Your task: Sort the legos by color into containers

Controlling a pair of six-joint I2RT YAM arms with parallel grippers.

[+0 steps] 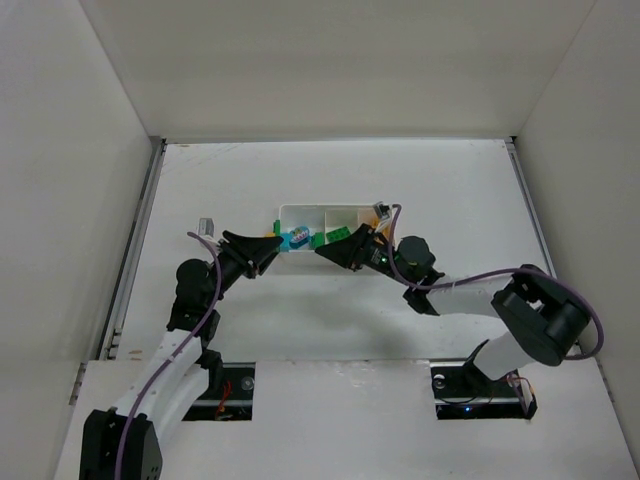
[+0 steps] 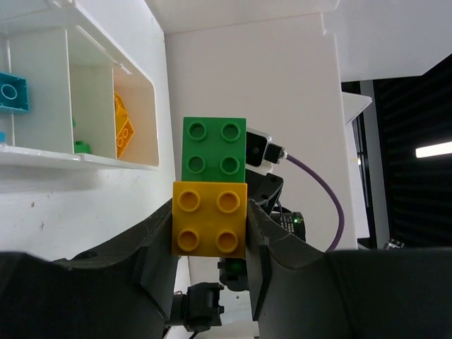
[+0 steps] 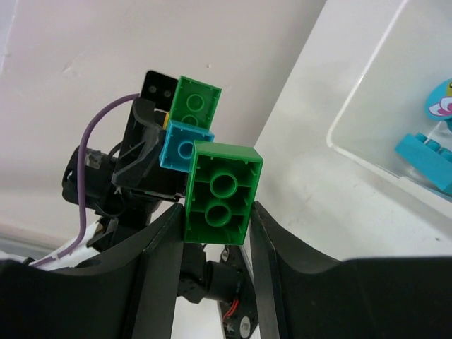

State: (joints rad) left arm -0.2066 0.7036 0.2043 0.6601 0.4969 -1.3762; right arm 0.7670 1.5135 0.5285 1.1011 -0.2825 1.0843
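Observation:
The white three-compartment tray (image 1: pixel 300 208) lies mid-table. My left gripper (image 1: pixel 268 252) is shut on a yellow brick (image 2: pixel 210 219) with a green brick (image 2: pixel 214 150) stuck to its far side. My right gripper (image 1: pixel 330 252) is shut on a green brick (image 3: pixel 221 192), with a teal brick (image 3: pixel 183 145) across a gap from its far end. The two grippers face each other just in front of the tray. In the left wrist view the tray (image 2: pixel 85 161) holds a teal brick (image 2: pixel 13 92), a green one (image 2: pixel 82 147) and a yellow-orange one (image 2: pixel 123 126), each in its own compartment.
White enclosure walls (image 1: pixel 60 150) stand on the left, right and back. Metal rails (image 1: pixel 135 250) run along the table's sides. Purple cables (image 1: pixel 490 275) loop over both arms. In the right wrist view the tray (image 3: pixel 360 92) holds a teal brick (image 3: pixel 427 159) and a printed piece (image 3: pixel 441 102).

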